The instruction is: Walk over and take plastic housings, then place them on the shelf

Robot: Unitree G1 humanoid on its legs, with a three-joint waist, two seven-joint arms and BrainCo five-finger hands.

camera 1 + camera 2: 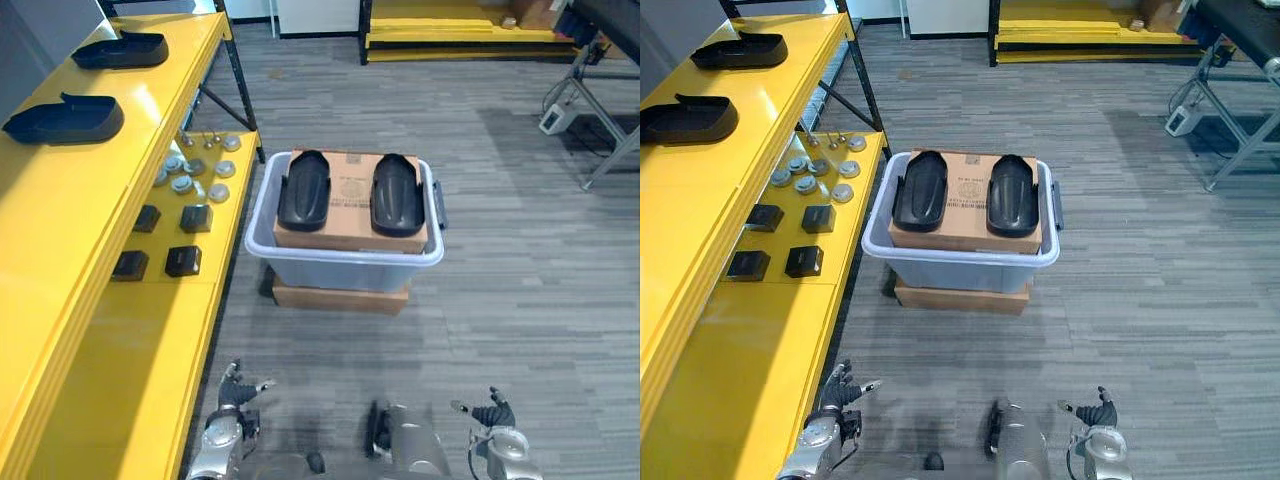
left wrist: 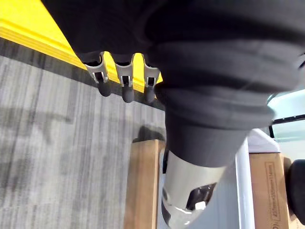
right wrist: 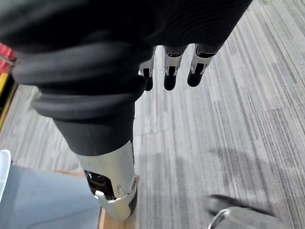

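On top of a cardboard box set in a grey bin on the floor, the left housing and the right housing lie side by side, one toward each end. They look light, stiff and smooth (likely slippery), so gripping across the long edges seems best. Two more housings rest on the yellow shelf. The left hand and right hand hang low and empty, fingers loosely straight.

**Housings on box and shelf**

A plastic housing is laid by the left edge of a cardboard box seated in a grey bin, with a second housing by its right edge. A third housing and a fourth housing are set on the yellow shelf, on its top board.
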